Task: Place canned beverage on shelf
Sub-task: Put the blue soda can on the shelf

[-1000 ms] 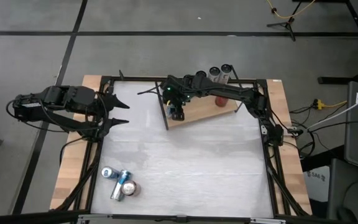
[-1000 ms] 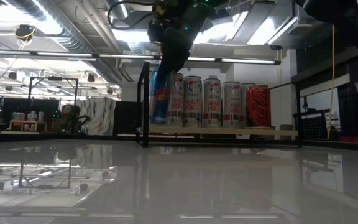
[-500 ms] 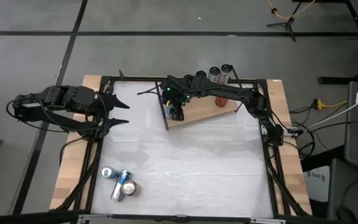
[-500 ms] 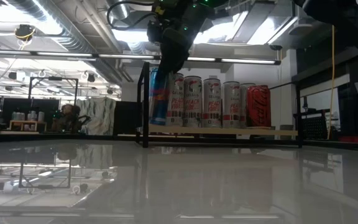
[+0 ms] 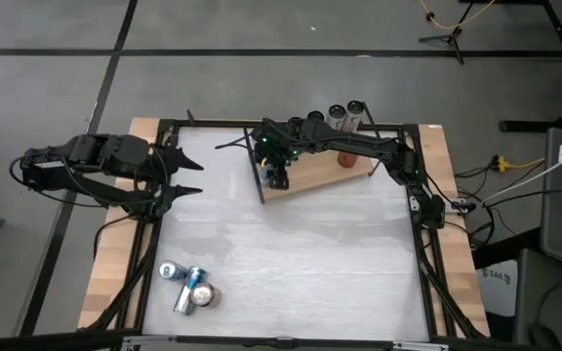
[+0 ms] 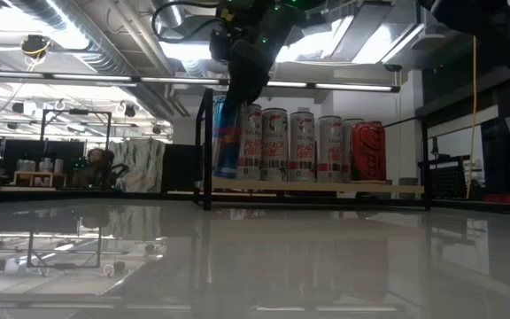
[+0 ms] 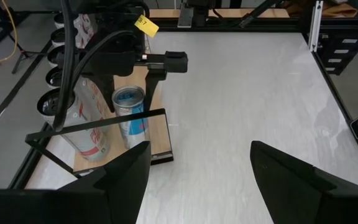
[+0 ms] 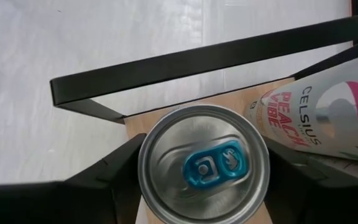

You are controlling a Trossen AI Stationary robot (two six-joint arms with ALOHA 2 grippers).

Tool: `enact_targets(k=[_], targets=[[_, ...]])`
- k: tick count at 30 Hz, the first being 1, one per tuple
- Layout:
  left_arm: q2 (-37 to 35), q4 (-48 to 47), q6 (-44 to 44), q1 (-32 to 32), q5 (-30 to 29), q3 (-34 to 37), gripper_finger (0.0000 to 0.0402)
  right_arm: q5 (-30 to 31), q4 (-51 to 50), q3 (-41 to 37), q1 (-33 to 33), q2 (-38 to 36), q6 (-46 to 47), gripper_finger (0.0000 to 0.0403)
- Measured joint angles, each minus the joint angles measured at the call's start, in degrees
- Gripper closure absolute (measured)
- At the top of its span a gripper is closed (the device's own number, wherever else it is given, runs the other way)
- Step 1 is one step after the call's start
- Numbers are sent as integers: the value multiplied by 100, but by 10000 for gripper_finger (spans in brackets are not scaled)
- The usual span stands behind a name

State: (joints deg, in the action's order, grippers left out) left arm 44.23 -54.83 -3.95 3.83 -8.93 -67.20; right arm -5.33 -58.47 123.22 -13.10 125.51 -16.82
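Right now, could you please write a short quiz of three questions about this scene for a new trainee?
1. True or false: the blue can stands upright at the end of the shelf, under the right gripper.
2. Where do the loose cans lie?
A. On the shelf
B. On the table near the front edge
C. In the left gripper
3. Fill in: the can at the opposite end of the row is coloured ____.

Key: 1 true; 2 B; 3 red.

Cans (image 6: 304, 146) stand in a row on the shelf (image 6: 326, 187); three cans (image 5: 187, 286) lie close together.
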Motion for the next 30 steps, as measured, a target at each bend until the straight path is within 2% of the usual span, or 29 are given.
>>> enact_targets(k=[10, 30], targets=[[2, 0, -2, 1, 0, 0, 134, 52, -16, -2, -7, 24, -9, 81], [2, 0, -20, -1, 0, 0, 134, 19, -5, 46, 0, 22, 9, 75]])
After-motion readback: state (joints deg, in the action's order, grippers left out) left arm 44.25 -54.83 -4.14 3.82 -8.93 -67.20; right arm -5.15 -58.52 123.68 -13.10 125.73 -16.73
